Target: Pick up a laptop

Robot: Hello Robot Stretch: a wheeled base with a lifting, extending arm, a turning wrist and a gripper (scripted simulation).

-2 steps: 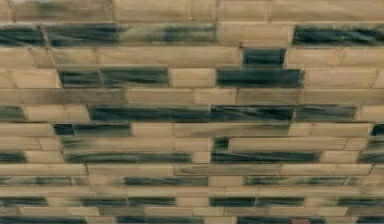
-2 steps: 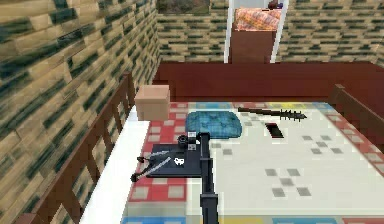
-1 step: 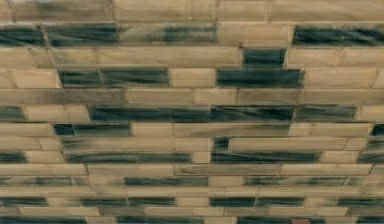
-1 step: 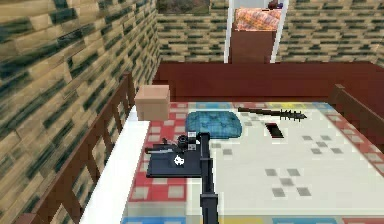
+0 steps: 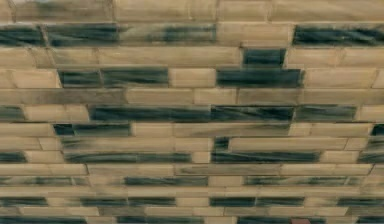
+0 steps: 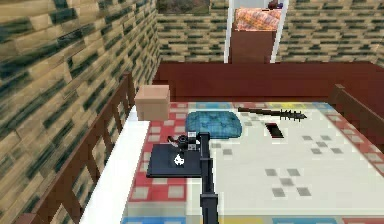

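A dark flat laptop point(image 6: 165, 166) lies on the bed point(image 6: 300, 170), near the white strip of sheet by the wooden rail, in the arm side view. The arm's dark bar point(image 6: 207, 195) rises from the bottom edge and ends just above the laptop. The gripper point(image 6: 184, 144) is at the laptop's far edge, close to a blue pillow point(image 6: 215, 123). With the laptop lying on the bed right at the gripper, I cannot tell whether it holds anything.
A brick wall point(image 5: 190, 110) stands close ahead in the forward view. On the bed lie a tan box point(image 6: 152, 100), a long dark spiked stick point(image 6: 272, 113) and a small dark slab point(image 6: 272, 130). A slatted wooden rail point(image 6: 95, 150) runs alongside. A doorway point(image 6: 254, 35) opens beyond.
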